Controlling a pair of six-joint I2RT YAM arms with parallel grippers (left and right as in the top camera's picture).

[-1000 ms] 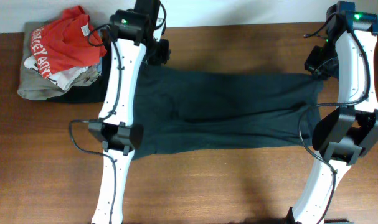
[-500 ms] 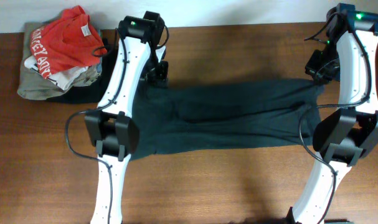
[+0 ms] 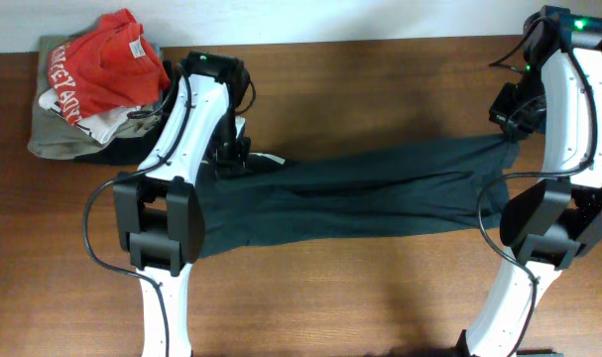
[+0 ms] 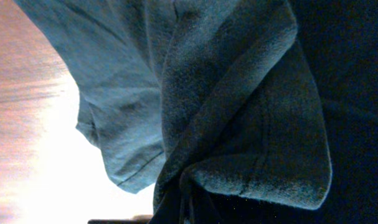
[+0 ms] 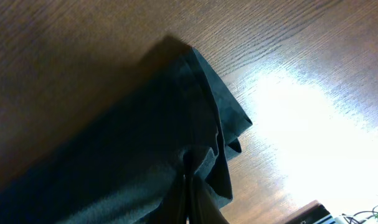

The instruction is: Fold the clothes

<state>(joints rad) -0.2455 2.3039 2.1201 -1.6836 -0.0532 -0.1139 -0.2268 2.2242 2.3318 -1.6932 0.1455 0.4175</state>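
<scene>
overhead, garment: the dark t-shirt (image 3: 380, 188) is seen stretched lengthwise across the middle of the table (image 3: 380, 79), pulled into long creases between the two arms.
overhead, left gripper: the left gripper (image 3: 231, 159) is seen set on the far edge at the shirt's left end; its jaws are hidden under the wrist.
overhead, right gripper: the right gripper (image 3: 509, 124) is seen at the far right corner, with cloth drawn up to it.
overhead, bystanders: a red shirt (image 3: 97, 64) and a beige-grey garment (image 3: 58, 139) are heaped at the far left, near the left arm.
left wrist, grip: the jaws are clamped together on a thick bunch of the dark t-shirt (image 4: 238, 124); a loose flap hangs over the wood.
right wrist, grip: the jaws are pinched together on a thinner gather of the dark t-shirt (image 5: 126, 162), with a folded corner just beyond.
step judged: a lengthwise fold, far edge carried to near edge.
method advised: both ends should be moved at one pace and height, the span kept taut, and the edges matched before any release.
risk judged: the bunched left end may be laid down crooked; the heap should be avoided.
</scene>
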